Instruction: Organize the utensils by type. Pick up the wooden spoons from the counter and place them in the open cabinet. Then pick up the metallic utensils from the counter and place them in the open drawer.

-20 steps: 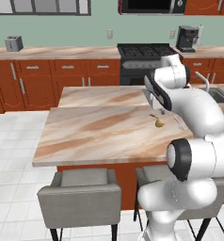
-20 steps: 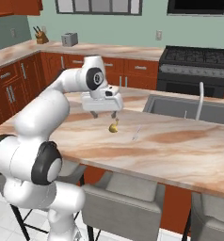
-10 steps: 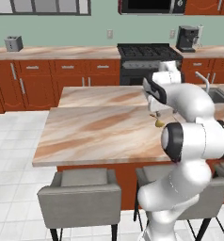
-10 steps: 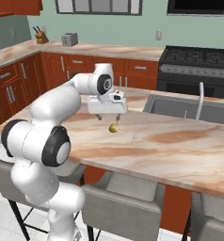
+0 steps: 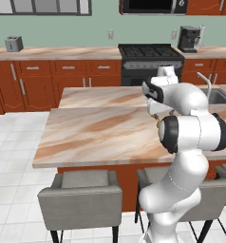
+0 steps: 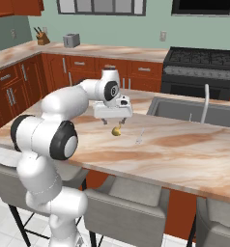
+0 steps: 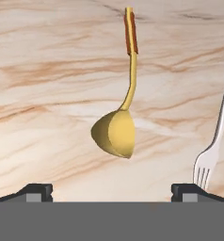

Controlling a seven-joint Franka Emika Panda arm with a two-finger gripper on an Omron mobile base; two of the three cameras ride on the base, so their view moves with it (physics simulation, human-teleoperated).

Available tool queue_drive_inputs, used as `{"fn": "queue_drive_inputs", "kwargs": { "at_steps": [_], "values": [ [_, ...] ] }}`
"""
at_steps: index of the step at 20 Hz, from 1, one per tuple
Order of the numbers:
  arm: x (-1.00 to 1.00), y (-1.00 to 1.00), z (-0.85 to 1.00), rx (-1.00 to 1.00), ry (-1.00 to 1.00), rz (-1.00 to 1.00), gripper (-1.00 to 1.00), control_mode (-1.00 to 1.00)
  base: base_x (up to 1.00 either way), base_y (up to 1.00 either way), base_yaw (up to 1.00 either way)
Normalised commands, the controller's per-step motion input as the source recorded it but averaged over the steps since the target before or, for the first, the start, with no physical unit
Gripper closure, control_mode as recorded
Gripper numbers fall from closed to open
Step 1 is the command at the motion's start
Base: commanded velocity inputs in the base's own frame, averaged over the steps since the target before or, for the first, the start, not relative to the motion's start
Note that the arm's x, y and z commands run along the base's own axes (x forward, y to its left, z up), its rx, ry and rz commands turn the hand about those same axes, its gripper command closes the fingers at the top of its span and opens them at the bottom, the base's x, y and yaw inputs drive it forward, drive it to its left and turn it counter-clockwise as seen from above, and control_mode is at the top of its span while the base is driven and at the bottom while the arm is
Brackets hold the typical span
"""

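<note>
A small yellow wooden spoon [image 7: 115, 134] lies on the pinkish-tan marble counter [image 6: 184, 154], its handle pointing away from the hand. My gripper [image 6: 113, 120] hovers just above the spoon [image 6: 116, 130], open, with nothing between its fingers. In the hand view the spoon's bowl lies midway between the two fingertips [image 7: 36, 191]. A thin silvery fork [image 7: 209, 162], the metallic utensil, lies a little to the right of the spoon; it is also seen in the right base view as the fork [image 6: 139, 138]. The open cabinet and the open drawer are out of view.
A sink [image 6: 184, 110] with a tall faucet [image 6: 204, 102] is set into the counter beyond the fork. Grey stools [image 5: 81, 194] stand along the near edge. A black stove [image 5: 150, 52] and red-brown cabinets line the back wall.
The arm's elbow has swung round, and the hand has shifted slightly right and lower over the spoon. The jaws stayed open. Spoon and fork have not moved.
</note>
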Motion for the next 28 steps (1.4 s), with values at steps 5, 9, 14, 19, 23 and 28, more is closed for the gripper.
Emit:
{"fn": "queue_drive_inputs", "kwargs": {
  "at_steps": [5, 9, 14, 19, 23, 28],
  "values": [
    [0.48, -0.03, -0.30, 0.01, 0.02, 0.07, -1.00, -1.00, 0.00, 0.00, 0.00],
    [0.52, -0.04, -0.34, 0.06, 0.07, 0.05, -1.00, -1.00, 0.00, 0.00, 0.00],
    [0.46, -0.03, -0.31, 0.09, 0.00, 0.06, -1.00, -1.00, 0.00, 0.00, 0.00],
    [0.01, -0.13, -0.20, 0.09, 0.00, 0.06, -1.00, -1.00, 0.00, 0.00, 0.00],
    [-0.02, -0.15, -0.25, 0.01, 0.00, 0.00, -1.00, -1.00, 0.00, 0.00, 0.00],
    [0.02, -0.03, -0.35, 0.00, 0.00, 0.00, -1.00, -1.00, 0.00, 0.00, 0.00]
  ]
}}
